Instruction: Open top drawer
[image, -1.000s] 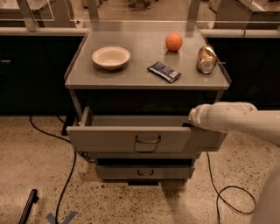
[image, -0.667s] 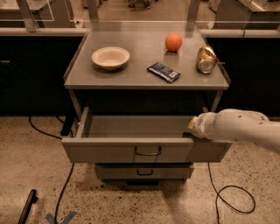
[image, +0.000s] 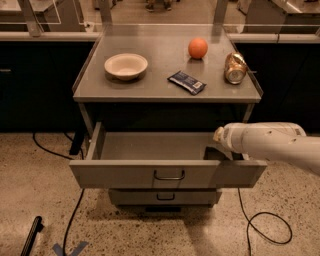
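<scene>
The top drawer is a wide grey metal front with a small dark wire handle at its centre. It stands pulled well out from the cabinet, and its grey inside shows nothing in it. My white arm reaches in from the right. My gripper hangs down into the drawer's right end, just behind the front panel, as a dark shape mostly hidden by the arm.
A shorter drawer front sits shut below. On the cabinet top lie a white bowl, an orange, a dark snack packet and a tipped can. Black cables trail on the speckled floor.
The top drawer has slid further out towards the camera. My arm has moved slightly up and back with it, its tip inside the drawer's right end.
</scene>
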